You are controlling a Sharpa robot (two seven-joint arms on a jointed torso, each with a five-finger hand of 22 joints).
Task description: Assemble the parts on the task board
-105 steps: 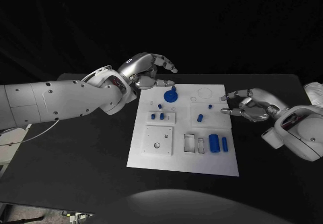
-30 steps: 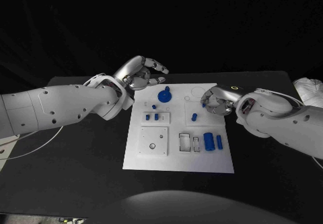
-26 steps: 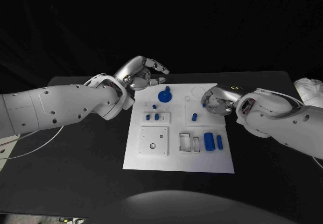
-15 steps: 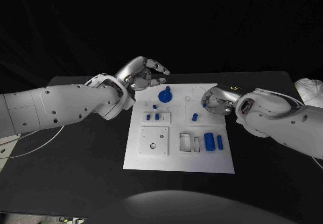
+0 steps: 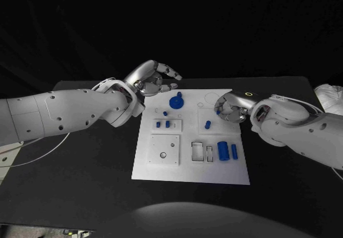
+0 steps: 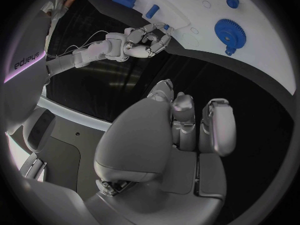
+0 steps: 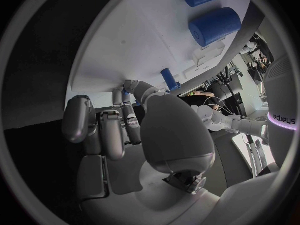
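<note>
White and flat, the rectangular task board (image 5: 192, 166) lies mid-way on the black bench (image 5: 85, 163) in the head view, carrying a blue gear-shaped part (image 5: 176, 102) near its far edge and a fat blue cylinder (image 5: 222, 149) toward its right side. The silver left hand (image 5: 152, 78) hovers off the board's far left corner, fingers curled in, holding nothing. The silver right hand (image 5: 231, 106) sits over the board's far right area, fingers bunched downward; whether it grips anything I cannot tell.

From the left wrist, the left hand (image 6: 181, 135) shows fingers folded together, empty, the gear (image 6: 229, 31) beyond.

From the right wrist, the right hand (image 7: 119, 130) has fingertips close to the board (image 7: 144, 40); contact stays unclear.
</note>
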